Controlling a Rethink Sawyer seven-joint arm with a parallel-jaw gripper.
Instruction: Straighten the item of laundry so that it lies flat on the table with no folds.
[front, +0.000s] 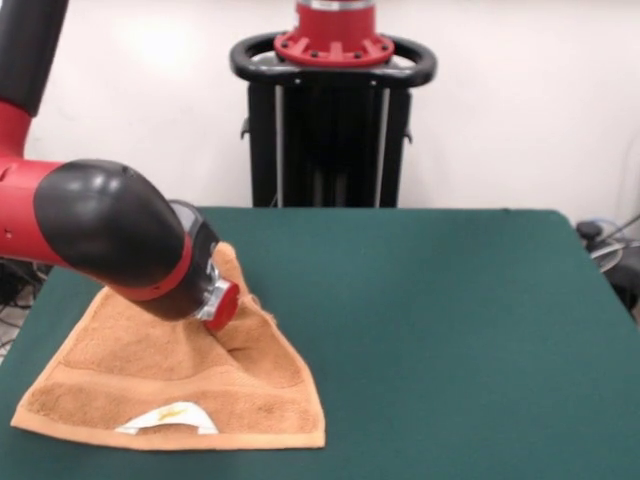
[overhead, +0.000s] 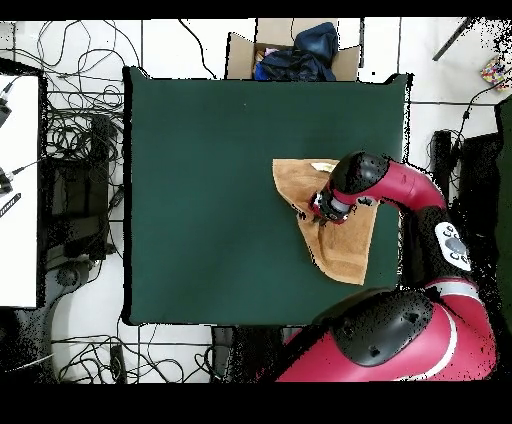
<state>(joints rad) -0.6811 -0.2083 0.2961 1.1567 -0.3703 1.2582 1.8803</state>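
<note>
The orange-tan towel (front: 150, 375) lies at the left of the green table (front: 450, 330). It forms a rough triangle and rises to a bunched peak under the arm, with a fold across its middle. A small white tag (front: 170, 417) shows near its front hem. My gripper (front: 228, 325) points down into the towel near the peak, and the wrist hides most of it. In the overhead view the towel (overhead: 345, 250) lies at the right side of the table (overhead: 210, 200), with the gripper (overhead: 322, 212) over its left part.
The black pedestal (front: 333, 120) stands at the table's far side. The towel's hem lies well in from the table's near edge. In the overhead view a cardboard box of clothes (overhead: 295, 50) sits beyond the table, with cables (overhead: 80, 130) on the floor.
</note>
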